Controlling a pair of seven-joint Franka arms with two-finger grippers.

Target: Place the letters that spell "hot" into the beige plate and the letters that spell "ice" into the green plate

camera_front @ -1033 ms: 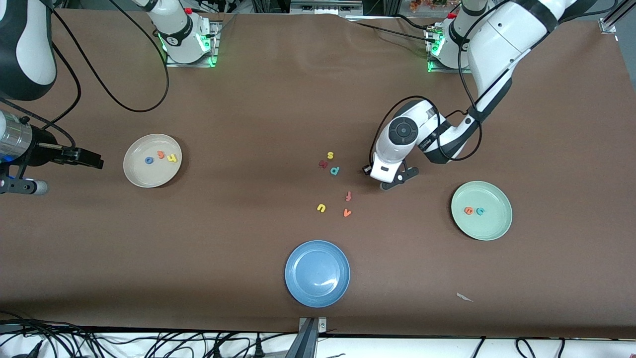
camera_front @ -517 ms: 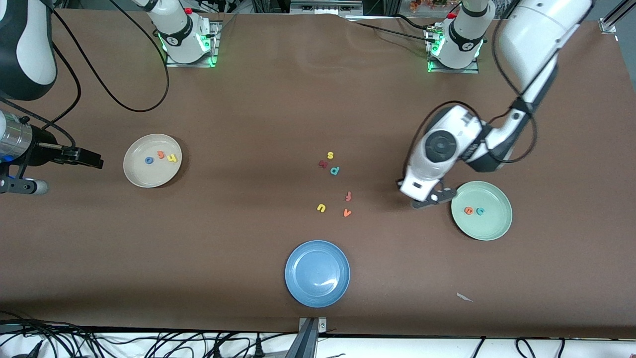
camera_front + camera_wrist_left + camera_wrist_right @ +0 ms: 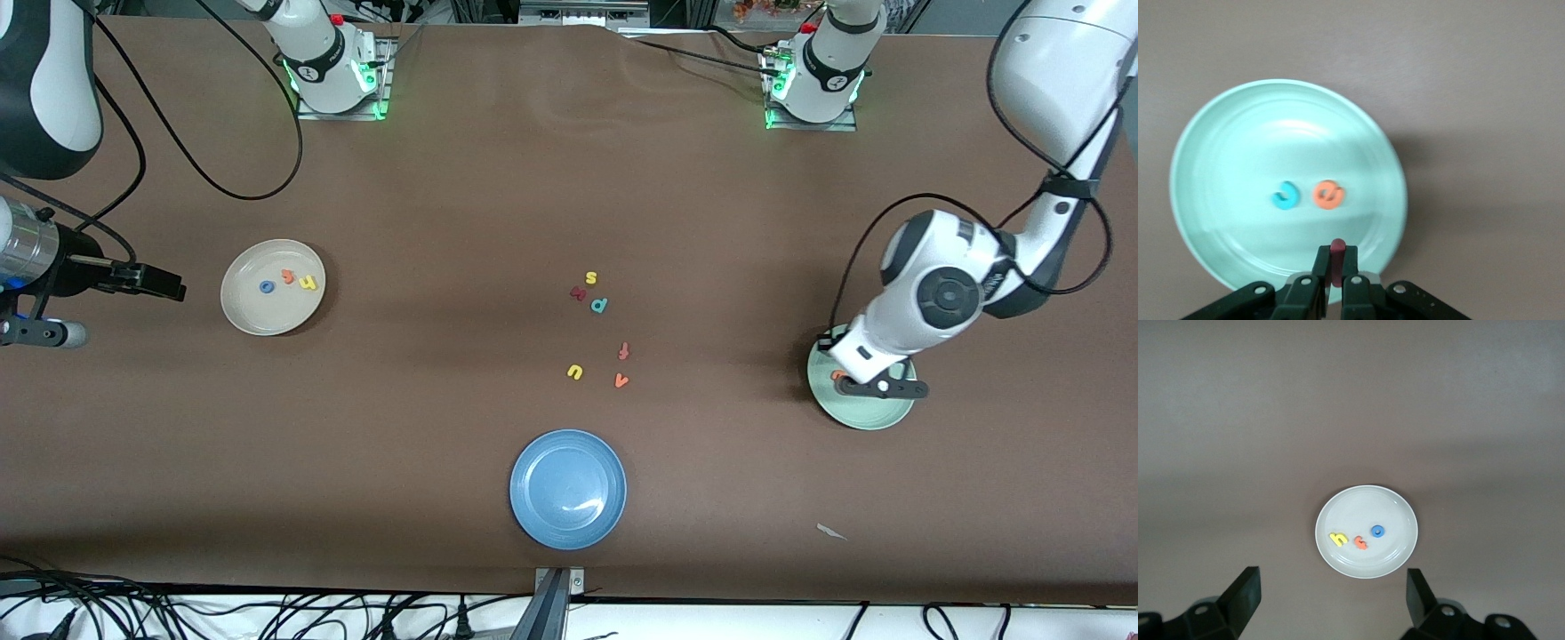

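"hot" sits done in the beige plate point(image 3: 272, 287). Over the green plate point(image 3: 876, 413) with c and e, left tool point(image 3: 1333, 273) pinches what looks like the red i point(image 3: 1337, 257), drop pending. Right tool point(image 3: 1333, 595) waits wide open, empty.

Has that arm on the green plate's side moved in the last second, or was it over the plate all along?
Yes. The left gripper, shut on the dark red i, travelled from beside the loose letters toward the left arm's end and now hangs over the green plate.
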